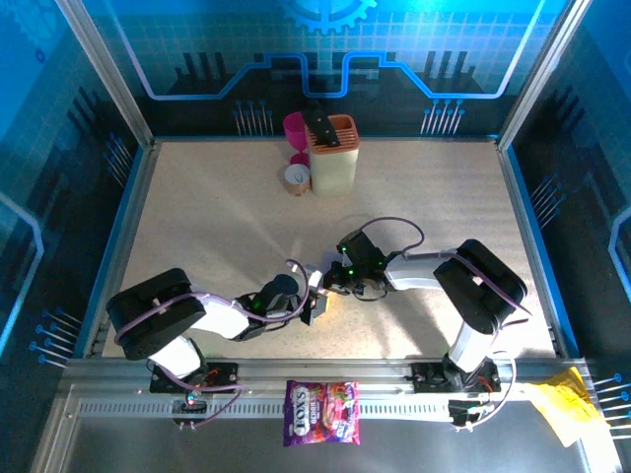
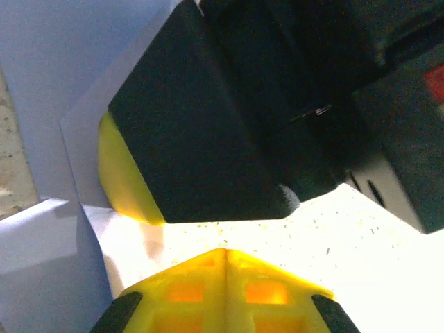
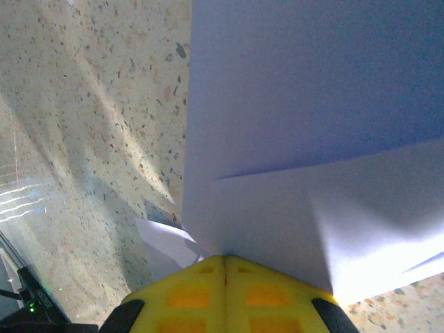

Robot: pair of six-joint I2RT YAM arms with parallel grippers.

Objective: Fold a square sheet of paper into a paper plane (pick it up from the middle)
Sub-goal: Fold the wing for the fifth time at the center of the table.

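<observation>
The square sheet of paper (image 3: 312, 104) is pale lilac and partly folded, with overlapping layers and a diagonal crease. My right gripper (image 3: 224, 258) is shut on its lower edge, and the paper rises from the yellow tips above the speckled table. In the top view both grippers meet mid-table, the right gripper (image 1: 333, 284) just above the left gripper (image 1: 315, 307), and they hide most of the paper. My left gripper (image 2: 225, 251) is shut with no paper showing between its tips. The sheet (image 2: 41, 69) lies to its left, and the right gripper's black finger (image 2: 194, 125) is close ahead.
A cream and orange holder (image 1: 333, 153), a pink cup (image 1: 296, 128) and a small roll (image 1: 296, 178) stand at the back centre. A purple sweets bag (image 1: 321, 412) and yellow crumpled paper (image 1: 562, 409) lie on the front rail. Frame walls enclose the table.
</observation>
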